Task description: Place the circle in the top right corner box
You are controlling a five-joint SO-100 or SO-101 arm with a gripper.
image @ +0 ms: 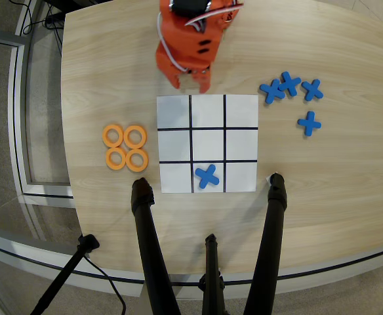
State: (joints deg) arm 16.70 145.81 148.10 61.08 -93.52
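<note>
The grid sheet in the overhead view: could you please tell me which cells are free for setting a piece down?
Eight cells of the grid sheet are bare; only the bottom-middle one holds a blue X. The end effector hangs at the sheet's top edge, crowding the top-left and top-middle cells. The four orange rings cluster left of the sheet, four blue X pieces to its right.

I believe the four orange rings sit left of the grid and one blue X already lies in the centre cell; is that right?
Not quite: in the overhead view the blue X lies in the bottom middle cell, and the centre cell is bare. The four orange rings do sit left of the grid.
</note>
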